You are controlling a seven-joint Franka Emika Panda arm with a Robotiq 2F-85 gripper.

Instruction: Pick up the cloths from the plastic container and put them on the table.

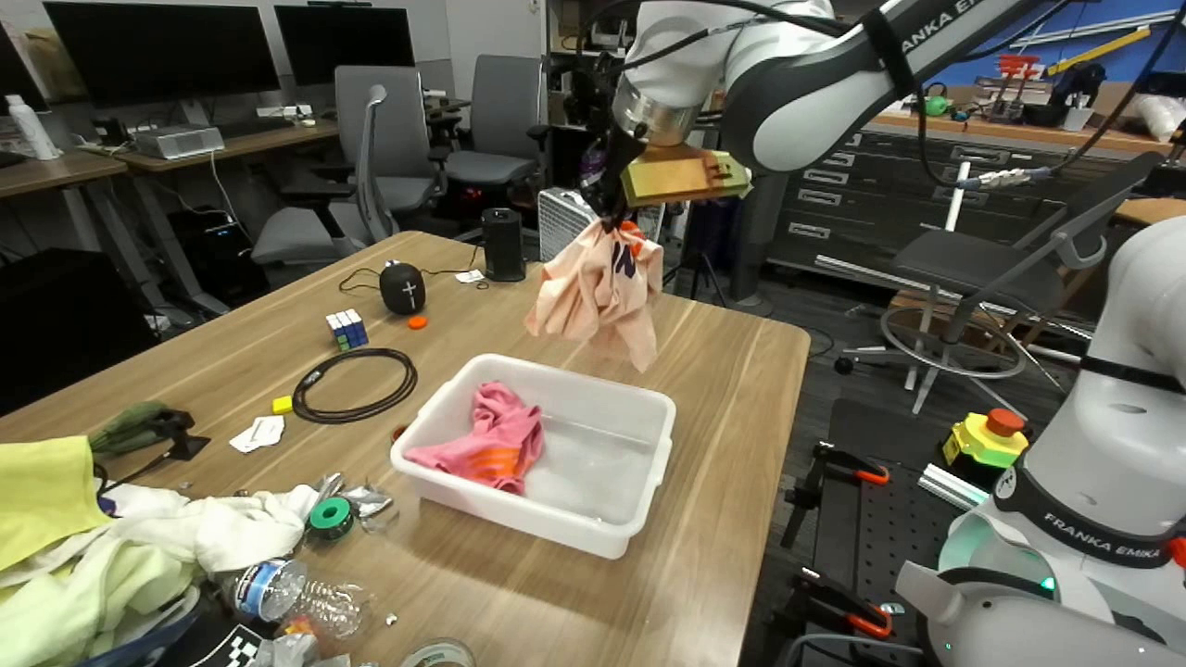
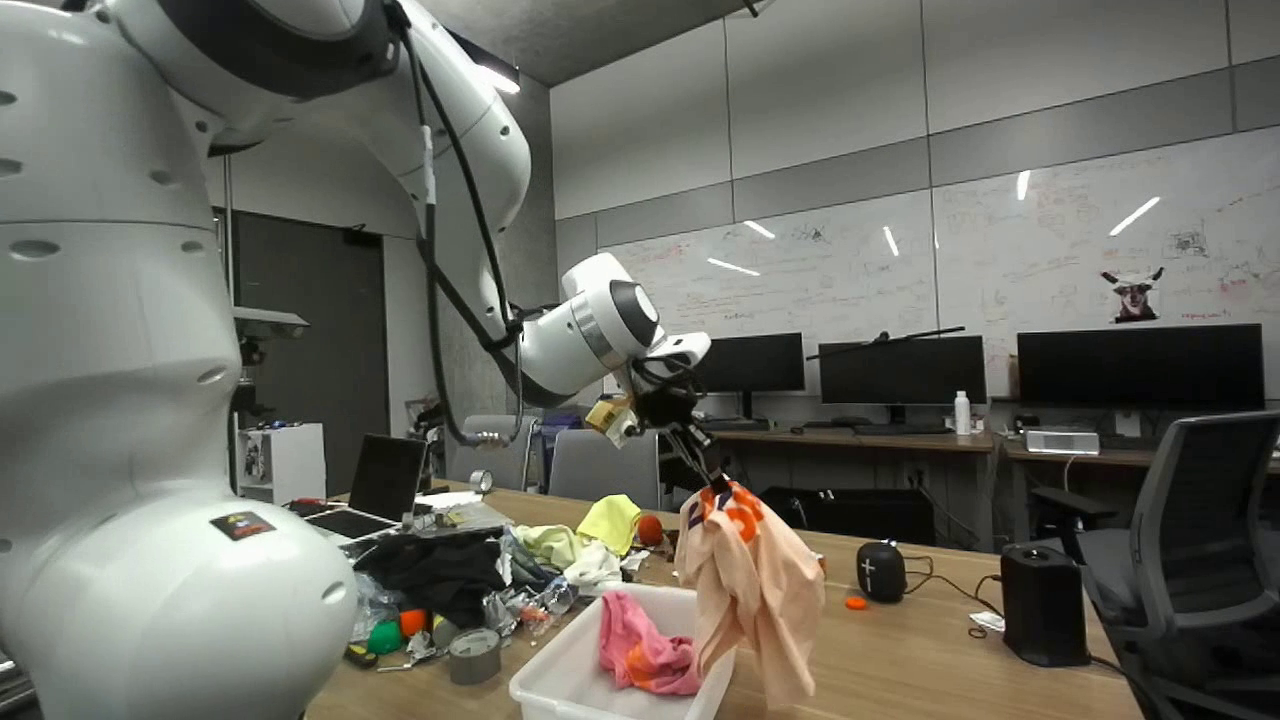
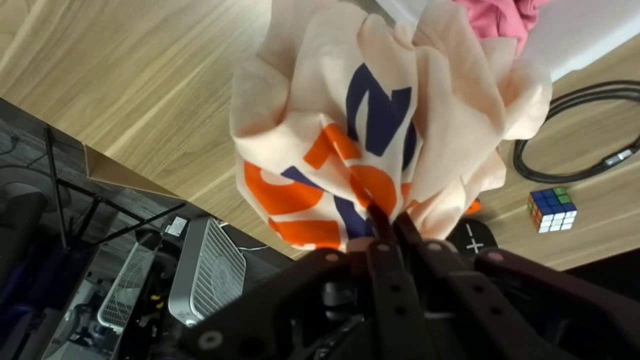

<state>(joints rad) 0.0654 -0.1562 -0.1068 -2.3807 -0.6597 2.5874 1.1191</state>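
Note:
My gripper [image 1: 611, 222] is shut on a peach cloth [image 1: 593, 296] with orange and dark blue print. The cloth hangs bunched above the table [image 1: 732, 371], beyond the white plastic container [image 1: 519, 521] in an exterior view. A pink cloth [image 1: 491, 440] with orange stripes lies crumpled inside the container. In an exterior view the gripper [image 2: 720, 485] holds the peach cloth [image 2: 765, 590], which covers part of the container [image 2: 545, 685]; the pink cloth [image 2: 645, 650] shows inside. In the wrist view the fingertips [image 3: 390, 216] pinch the peach cloth [image 3: 450, 100]; the pink cloth [image 3: 500, 17] shows partly.
A coiled black cable [image 1: 355, 384], a puzzle cube [image 1: 347, 329], a round black speaker [image 1: 402, 287] and a black box speaker [image 1: 503, 244] stand on the table. A clutter of clothes [image 1: 185, 547], a plastic bottle [image 1: 296, 593] and tape lies at one side.

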